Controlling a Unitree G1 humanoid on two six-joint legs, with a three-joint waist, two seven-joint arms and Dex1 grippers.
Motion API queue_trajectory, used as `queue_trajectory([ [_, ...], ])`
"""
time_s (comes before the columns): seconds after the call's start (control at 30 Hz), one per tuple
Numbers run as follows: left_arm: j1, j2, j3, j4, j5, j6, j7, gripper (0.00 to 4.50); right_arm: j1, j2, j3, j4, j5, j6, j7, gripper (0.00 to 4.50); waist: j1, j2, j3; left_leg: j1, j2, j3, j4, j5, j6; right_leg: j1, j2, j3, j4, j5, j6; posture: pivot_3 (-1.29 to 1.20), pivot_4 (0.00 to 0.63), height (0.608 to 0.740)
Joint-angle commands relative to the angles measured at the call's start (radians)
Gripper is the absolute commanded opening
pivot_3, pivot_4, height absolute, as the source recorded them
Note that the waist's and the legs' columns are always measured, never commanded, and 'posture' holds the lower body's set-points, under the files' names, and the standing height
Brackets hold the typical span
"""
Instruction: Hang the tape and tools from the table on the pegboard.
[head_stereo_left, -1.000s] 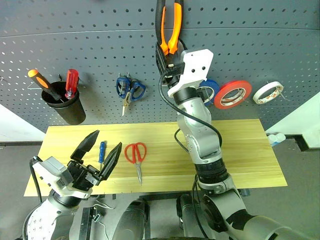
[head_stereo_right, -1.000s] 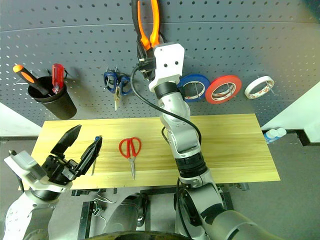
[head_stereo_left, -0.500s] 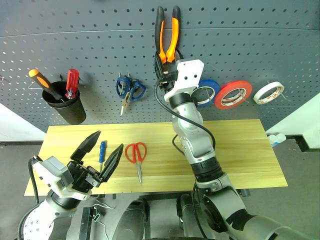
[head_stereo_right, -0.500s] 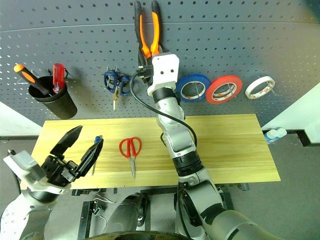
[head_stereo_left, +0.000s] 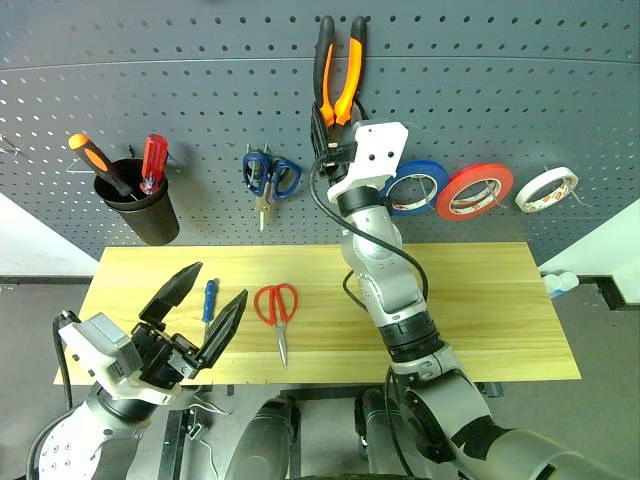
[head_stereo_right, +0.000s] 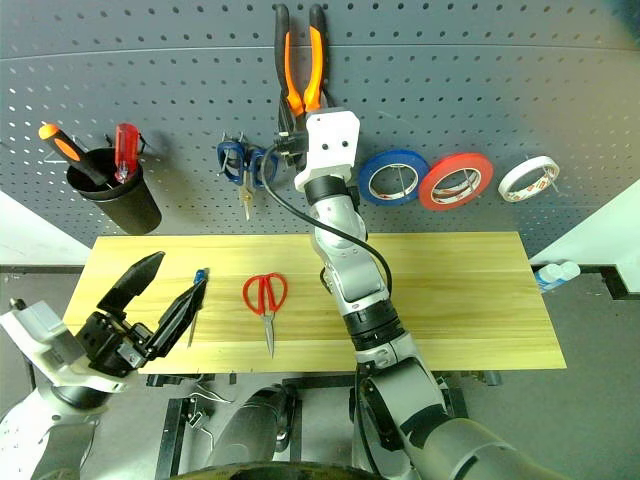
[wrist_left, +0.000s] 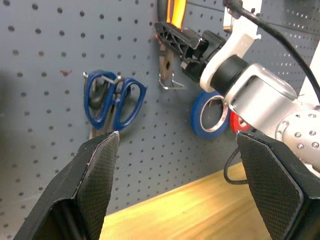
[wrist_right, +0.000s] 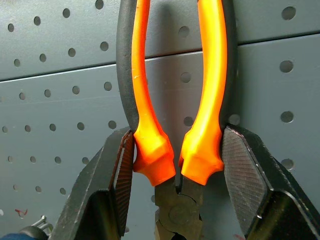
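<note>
My right gripper (wrist_right: 178, 142) is raised against the dark grey pegboard (head_stereo_left: 500, 80) and is shut on the pliers (head_stereo_left: 340, 70). Its fingers press the lower ends of the orange-and-black handles, which point up. The pliers' nose sits just above a wire hook (wrist_left: 171, 81). The red-handled scissors (head_stereo_left: 275, 305) and the small blue screwdriver (head_stereo_left: 208, 297) lie on the wooden table (head_stereo_left: 480, 300), left of centre. My left gripper (head_stereo_left: 215, 284) hovers open near the table's front left, well above the tabletop. The white tape (head_stereo_left: 545, 190) hangs on the pegboard at the far right.
A black cup (head_stereo_left: 135, 205) holding an orange and a red screwdriver hangs at the board's left. Blue-handled scissors (head_stereo_left: 268, 178), a blue roll (head_stereo_left: 415, 187) and a red roll (head_stereo_left: 475, 190) hang along the board. A small white bottle (head_stereo_left: 557, 283) sits past the table's right end.
My right gripper has come slightly down the board with the pliers, mostly in the first half second. The view has shifted a little. The left gripper has stayed put.
</note>
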Motion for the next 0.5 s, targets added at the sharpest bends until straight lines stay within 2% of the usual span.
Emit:
queue_trajectory([
  [0.03, 0.017, 0.006, 0.027, -0.050, -0.020, -0.004, 0.005, 3.92, -0.045, 0.106, 0.011, -0.034, 0.015, -0.022, -0.006, 2.23, 0.000, 0.000, 0.000, 0.000, 0.000, 0.000, 0.000, 0.000, 0.000, 0.000, 0.000, 0.000, 0.000, 0.000, 0.000, 0.17, 0.248, 0.723],
  [0.5, 0.033, 0.016, 0.035, -0.061, -0.038, 0.000, -0.002, 3.92, -0.022, 0.080, 0.016, -0.040, 0.012, -0.012, -0.022, 2.23, 0.000, 0.001, 0.003, 0.000, 0.000, 0.000, -0.001, 0.000, 0.000, 0.000, 0.000, 0.000, -0.001, 0.000, 0.000, 0.16, 0.253, 0.723],
])
